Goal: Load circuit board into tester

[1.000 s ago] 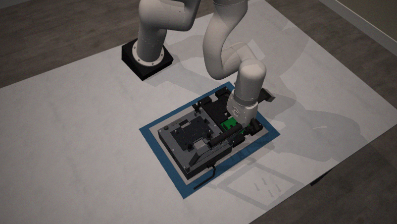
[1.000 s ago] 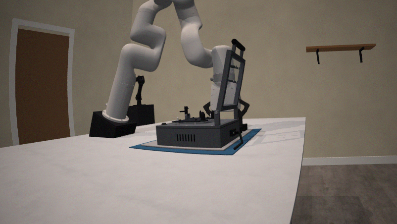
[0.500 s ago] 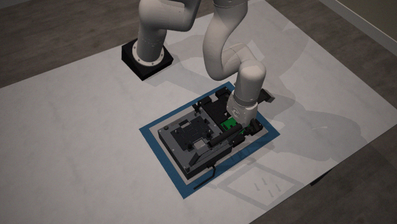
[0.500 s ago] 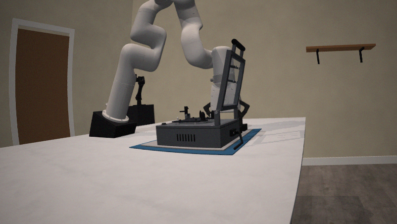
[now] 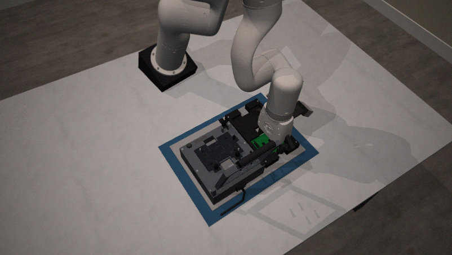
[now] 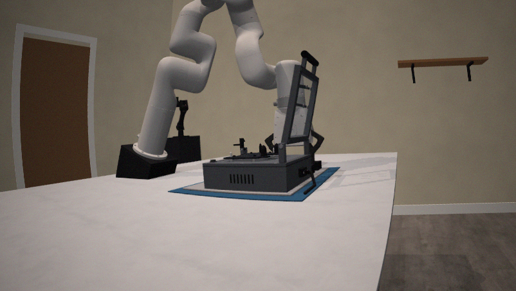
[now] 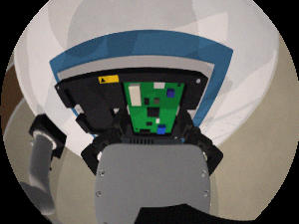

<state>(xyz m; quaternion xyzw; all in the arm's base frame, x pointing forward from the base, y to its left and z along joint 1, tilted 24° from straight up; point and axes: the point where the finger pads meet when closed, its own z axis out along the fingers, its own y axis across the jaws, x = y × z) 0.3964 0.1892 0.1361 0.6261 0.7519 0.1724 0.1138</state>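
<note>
The green circuit board point(image 5: 260, 141) point(image 7: 152, 106) lies face up in the black tray point(image 5: 245, 122) point(image 7: 89, 96), in the pocket nearer the table's front; the other pocket is empty. My gripper point(image 5: 275, 146) point(image 7: 152, 111) point(image 6: 293, 143) is open, low over the board, with one finger on each long side; nothing is held. The grey tester point(image 5: 202, 164) point(image 6: 253, 176) stands beside the tray. Its lid point(image 6: 289, 108) point(image 5: 255, 154) stands upright and open, with its handle point(image 6: 309, 57) on top. The black pin plate point(image 5: 218, 150) is bare. The lid partly hides my gripper in the exterior view.
The tester and the tray stand on a grey pad on a blue mat point(image 5: 193, 193) point(image 6: 320, 179). A black cable point(image 5: 234, 205) point(image 6: 309, 183) hangs from the tester's side. The robot base point(image 5: 167, 67) point(image 6: 144, 164) is behind. The latch hook point(image 6: 241, 143) stands on the tester's far edge.
</note>
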